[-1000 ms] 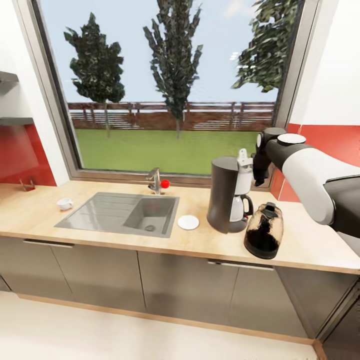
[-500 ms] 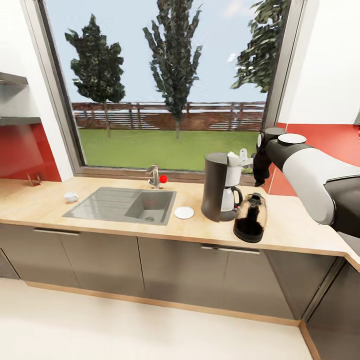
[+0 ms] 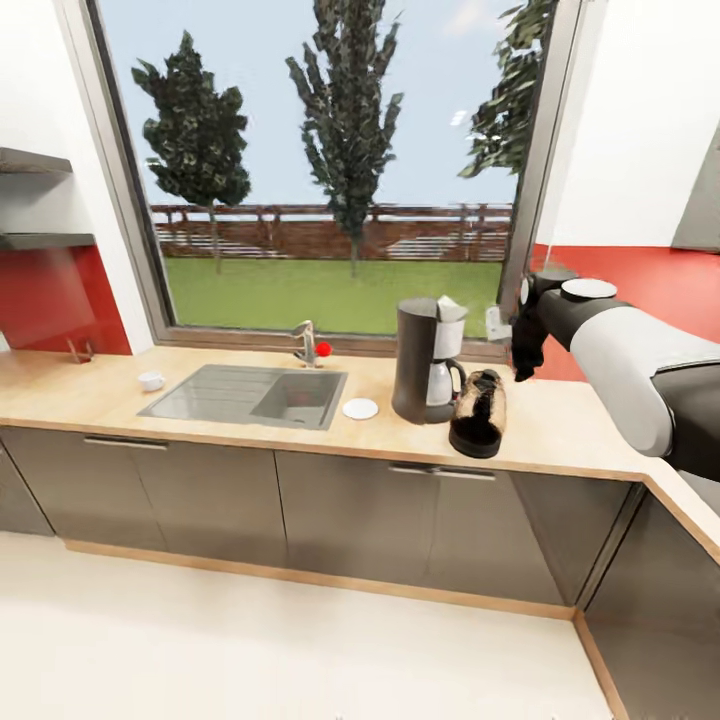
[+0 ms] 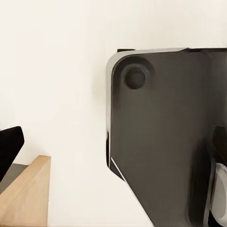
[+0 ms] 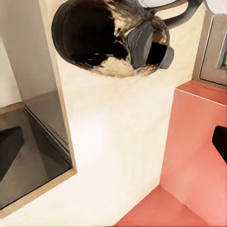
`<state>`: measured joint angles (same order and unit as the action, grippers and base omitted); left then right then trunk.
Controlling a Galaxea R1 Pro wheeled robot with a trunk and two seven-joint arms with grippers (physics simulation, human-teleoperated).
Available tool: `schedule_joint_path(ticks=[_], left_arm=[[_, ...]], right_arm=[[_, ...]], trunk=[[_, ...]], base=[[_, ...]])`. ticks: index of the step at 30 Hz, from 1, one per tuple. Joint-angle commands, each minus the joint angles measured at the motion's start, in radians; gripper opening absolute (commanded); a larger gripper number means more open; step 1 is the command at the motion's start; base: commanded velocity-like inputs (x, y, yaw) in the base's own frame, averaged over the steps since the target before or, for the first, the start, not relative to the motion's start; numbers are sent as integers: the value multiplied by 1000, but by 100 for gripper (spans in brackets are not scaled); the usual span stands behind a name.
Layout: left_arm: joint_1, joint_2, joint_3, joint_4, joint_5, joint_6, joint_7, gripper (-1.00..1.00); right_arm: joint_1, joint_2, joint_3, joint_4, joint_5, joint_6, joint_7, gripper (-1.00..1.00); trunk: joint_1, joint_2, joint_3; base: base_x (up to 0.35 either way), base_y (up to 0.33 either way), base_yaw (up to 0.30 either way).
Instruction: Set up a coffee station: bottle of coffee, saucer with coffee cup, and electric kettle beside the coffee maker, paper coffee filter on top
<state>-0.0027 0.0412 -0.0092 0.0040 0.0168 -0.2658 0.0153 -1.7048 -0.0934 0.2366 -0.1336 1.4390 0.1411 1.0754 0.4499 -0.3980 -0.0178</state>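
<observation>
**Standing back from a half-set coffee station**

Sitting right of centre on the light-wood kitchen countertop (image 3: 560, 425), the coffee maker (image 3: 420, 362) carries a white paper coffee filter (image 3: 447, 306) on its slanted top. The electric kettle (image 3: 477, 414) touches its right side; seen from the right wrist, its rounded glass (image 5: 111, 40) looks glossy and probably slippery, so the stiff black loop handle is the safer hold.

The saucer (image 3: 360, 408), flat and thin, lies just left of the machine beside the grey sink (image 3: 245, 393). It is bare: the coffee cup (image 3: 151, 381) sits at centre left, well apart. Light and likely brittle, it wants a gentle pinch across rim or handle.

The right gripper (image 3: 524, 352) hangs above the counter's right end; whether its fingers are spread I cannot tell. The shelves (image 3: 45, 240) at upper left are matte grey.
</observation>
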Motion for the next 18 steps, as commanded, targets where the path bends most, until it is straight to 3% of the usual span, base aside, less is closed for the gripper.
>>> schedule_joint_path(ticks=[1,2,4,5,7,8,12,14,15,16,17,18], left_arm=[[0,0,-2,1,2,-4,2,100],[0,0,-2,1,2,-4,1,100],[0,0,-1,1,2,-4,1,100],[0,0,-1,1,2,-4,2,100],[0,0,0,0,2,-3,3,100],[0,0,0,0,1,-3,4,100],[0,0,1,0,1,-3,4,100],[0,0,1,0,1,-3,5,100],[0,0,1,-1,1,-3,5,100],[0,0,2,-3,2,-4,6,100],[0,0,1,-5,2,-4,6,100],[0,-1,1,-6,2,-4,6,100]], right_arm=[[17,-15,-3,-1,-34,11,2,100],[28,-25,-12,-1,-51,11,2,100],[72,-64,-50,1,-126,14,0,100],[112,-97,-82,3,-188,17,-1,100],[157,-130,-113,4,-254,20,-2,100],[207,-162,-138,6,-317,21,-2,100],[376,-240,-174,8,-463,23,-2,100],[439,-258,-180,12,-503,23,-5,100],[506,-268,-184,18,-544,22,-16,100],[603,-277,-187,25,-615,19,-57,100],[659,-279,-188,32,-674,18,-102,100],[684,-280,-189,37,-706,18,-128,100]], trunk=[[0,-2,-2],[0,-2,-2],[0,-2,-2],[0,-2,-2],[0,-2,-2],[0,-2,-2],[0,-2,-2],[0,-2,-2],[0,-2,-2],[0,-2,-2],[0,-2,-2],[0,-2,-2]], base=[[-157,-42,0],[-126,-33,0],[-73,-19,0],[-41,-11,0],[-30,-8,0],[-17,-4,0],[-8,-2,0],[-3,-1,0],[-2,0,0],[0,0,0],[0,0,0],[0,0,0]])
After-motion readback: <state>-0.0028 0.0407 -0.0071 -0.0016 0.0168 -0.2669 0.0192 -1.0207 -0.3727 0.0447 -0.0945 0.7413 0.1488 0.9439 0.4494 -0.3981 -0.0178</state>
